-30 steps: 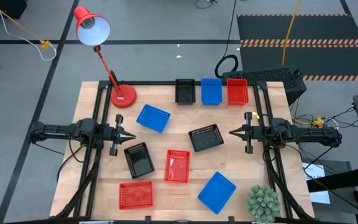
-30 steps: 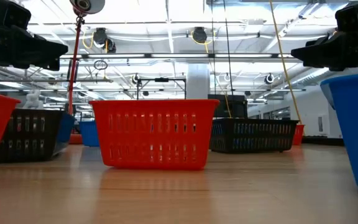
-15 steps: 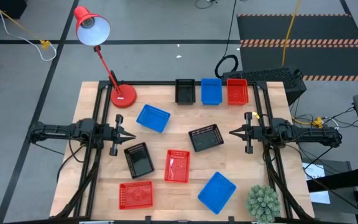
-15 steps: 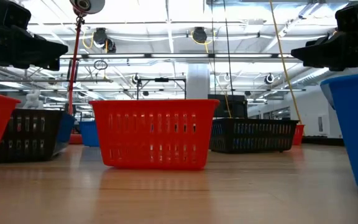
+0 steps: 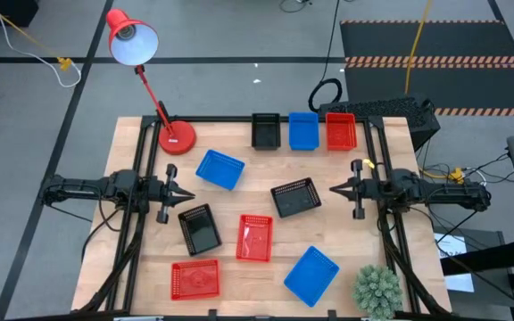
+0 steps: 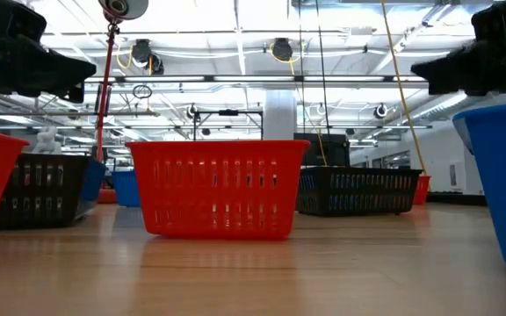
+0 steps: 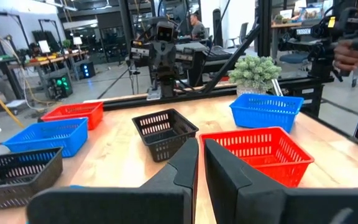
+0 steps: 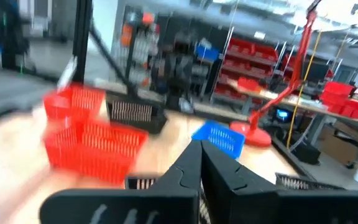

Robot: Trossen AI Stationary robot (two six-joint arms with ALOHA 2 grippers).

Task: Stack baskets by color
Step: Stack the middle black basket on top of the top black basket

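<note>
Table [image 5: 123, 134] edges flanked by left gripper [image 5: 191, 193], right gripper [image 5: 332, 189], both closed, empty

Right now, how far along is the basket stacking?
Nothing looks stacked yet. A black basket, a blue basket and a red basket sit side by side at the far edge. In hand: nothing; the left gripper and right gripper hang empty, jaws shut. Left to do: six loose baskets, such as the middle red one, need stacking by color.

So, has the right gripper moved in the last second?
Yes, slightly: in the low view the right gripper has lifted a little away from the rim of the blue basket below it.
</note>
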